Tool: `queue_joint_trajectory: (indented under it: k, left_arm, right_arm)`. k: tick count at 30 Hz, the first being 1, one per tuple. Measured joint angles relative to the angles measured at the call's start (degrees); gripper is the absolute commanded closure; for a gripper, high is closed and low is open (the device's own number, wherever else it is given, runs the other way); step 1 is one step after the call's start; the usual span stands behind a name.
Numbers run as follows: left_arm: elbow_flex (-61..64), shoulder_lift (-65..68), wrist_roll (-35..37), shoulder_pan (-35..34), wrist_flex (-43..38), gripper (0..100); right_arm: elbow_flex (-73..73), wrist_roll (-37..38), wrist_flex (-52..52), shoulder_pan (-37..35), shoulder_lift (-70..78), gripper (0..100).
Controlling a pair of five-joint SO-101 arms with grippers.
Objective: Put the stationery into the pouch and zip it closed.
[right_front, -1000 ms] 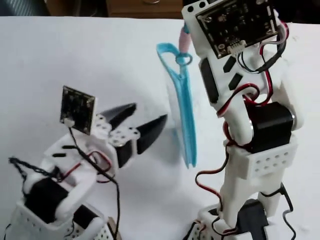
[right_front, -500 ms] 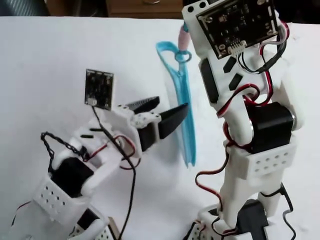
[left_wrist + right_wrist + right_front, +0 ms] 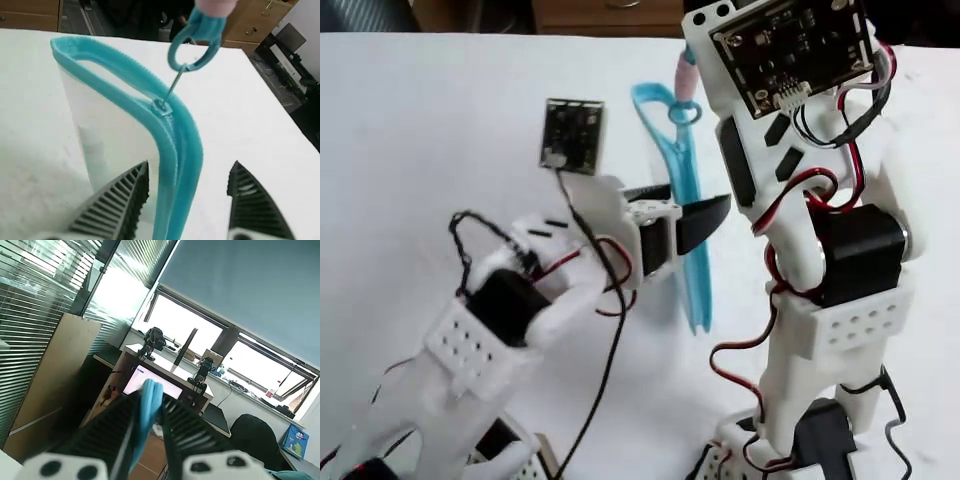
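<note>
Pouch stands on its edge on the white table, between the two arms, its blue zip band turned up.

To its left, the left gripper has its jaws spread wide, one on each side of the zip band and not pressing it.

In the middle, the left wrist view shows the slider partway along the band. The stretch nearer that gripper is joined, and beyond the slider the mouth gapes in a loop. So the zipping looks begun but not finished, and the remaining open stretch has yet to be drawn shut. A blue pull ring hangs from the slider on a thin link.

To the right, the right gripper is clamped on a blue strip, most likely that pull, with the right arm reared over the pouch's far end.

Whether all the stationery is inside I cannot say. A pale upright shape shows faintly through the translucent wall, too vague to name. A pink piece above the ring is cut off at the edge. In the high view the right arm's circuit board hides its jaws.
</note>
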Motion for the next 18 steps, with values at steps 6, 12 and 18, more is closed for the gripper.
queue_joint_trajectory:
  k: [6,12,18]
  left_arm:
    - [-4.1,4.7,-0.8,-3.0,4.0,91]
    - [-8.9,4.3,-10.9,-4.7,11.3,98]
    - [-9.3,1.6,-15.1,-7.8,17.7,97]
  right_arm:
    - [0.0,0.0,0.0,0.0,0.0,98.1]
    - [0.0,0.0,0.0,0.0,0.0,98.1]
    - [0.0,0.0,0.0,-0.1,0.1,98.1]
